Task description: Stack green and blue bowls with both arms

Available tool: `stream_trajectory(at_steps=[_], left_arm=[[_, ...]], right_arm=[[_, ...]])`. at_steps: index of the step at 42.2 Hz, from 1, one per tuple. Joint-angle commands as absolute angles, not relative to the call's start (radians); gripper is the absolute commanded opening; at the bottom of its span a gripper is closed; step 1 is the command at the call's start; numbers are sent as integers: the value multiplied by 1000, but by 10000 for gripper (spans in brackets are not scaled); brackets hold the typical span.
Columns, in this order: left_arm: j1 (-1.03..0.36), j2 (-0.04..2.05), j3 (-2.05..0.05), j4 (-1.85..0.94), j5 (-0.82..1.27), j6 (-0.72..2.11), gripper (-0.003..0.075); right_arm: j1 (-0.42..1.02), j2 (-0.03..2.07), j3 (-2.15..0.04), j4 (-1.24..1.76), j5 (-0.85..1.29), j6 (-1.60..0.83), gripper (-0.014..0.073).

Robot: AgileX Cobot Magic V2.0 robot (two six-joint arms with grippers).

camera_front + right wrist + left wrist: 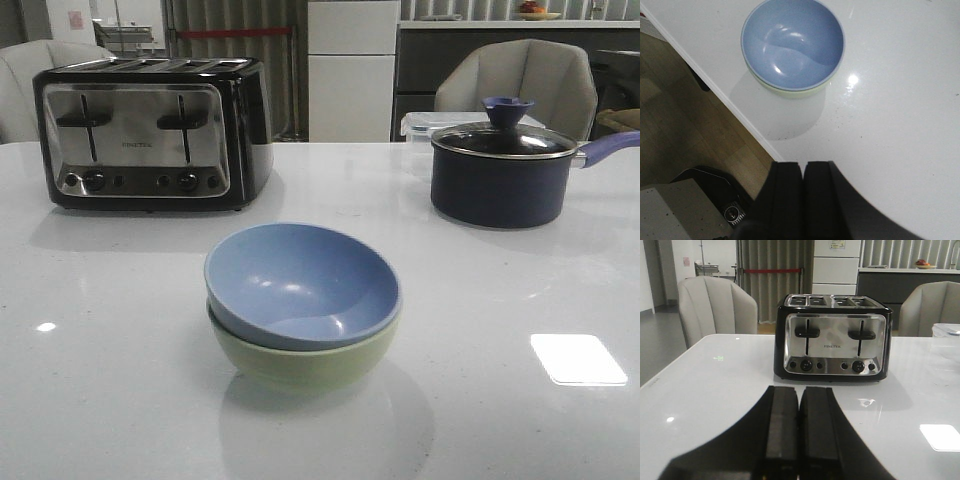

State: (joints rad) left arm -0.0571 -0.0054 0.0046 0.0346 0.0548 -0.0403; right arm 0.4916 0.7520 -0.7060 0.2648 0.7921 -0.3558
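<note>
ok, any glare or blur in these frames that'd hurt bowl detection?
Front view: bright ceiling-light patch on the table right of the bowls, small highlights inside the blue bowl, green bowl under it clear. Right wrist view: a glare spot beside the bowls, soft shadow under them. Left wrist view: no bowls; toaster sharp.

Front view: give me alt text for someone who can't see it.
A grey-blue bowl sits nested, slightly tilted, inside a pale green bowl at the middle of a white table. Behind them stand a black and chrome toaster on the left and a navy lidded saucepan on the right; no gripper shows.
</note>
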Motion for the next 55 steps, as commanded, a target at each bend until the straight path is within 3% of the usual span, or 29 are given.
stream_trajectory(at_steps=[1, 49, 55], left_arm=[[-71, -26, 9, 22, -37, -31, 93], [-71, -24, 9, 22, -42, -30, 93], [-71, -24, 9, 22, -42, -30, 93]], right_arm=[[493, 745, -733, 279, 739, -365, 55], [493, 739, -729, 279, 745, -365, 55], [389, 664, -654, 270, 640, -365, 55]])
